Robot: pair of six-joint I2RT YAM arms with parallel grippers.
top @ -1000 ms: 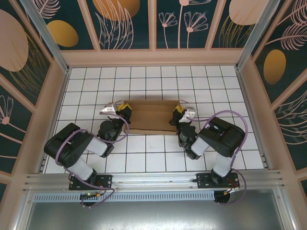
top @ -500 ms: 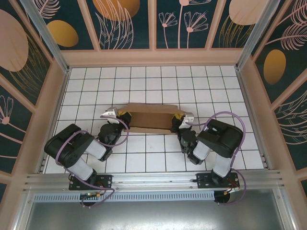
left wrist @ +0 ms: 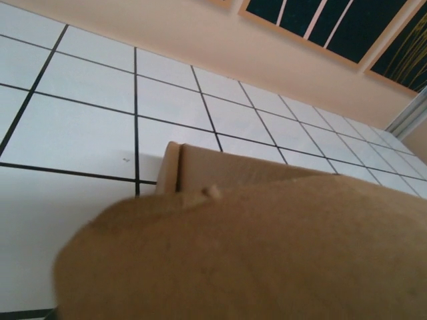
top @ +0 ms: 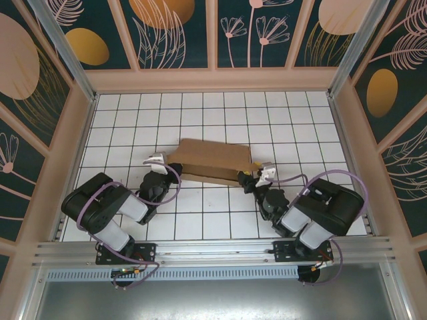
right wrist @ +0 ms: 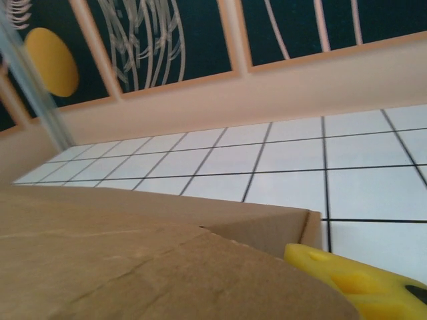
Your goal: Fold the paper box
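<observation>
The paper box (top: 212, 159) is plain brown cardboard, lying skewed across the middle tiles with its near side wall showing. My left gripper (top: 165, 167) sits at the box's left end, shut on a cardboard flap (left wrist: 267, 253) that covers its fingers in the left wrist view. My right gripper (top: 248, 176) is at the box's near right corner with its jaws open. One yellow finger (right wrist: 350, 279) shows beside the cardboard (right wrist: 133, 267) in the right wrist view; the other finger is hidden behind it.
The floor is white tiles (top: 300, 120) fenced by a beige wall (top: 213, 80) at the back and at both sides. An aluminium rail (top: 213, 250) runs along the near edge by the arm bases.
The right gripper has opened and drawn back toward the near right, its elbow swinging right. The box has slewed, its right end now nearer. The left gripper has moved down.
</observation>
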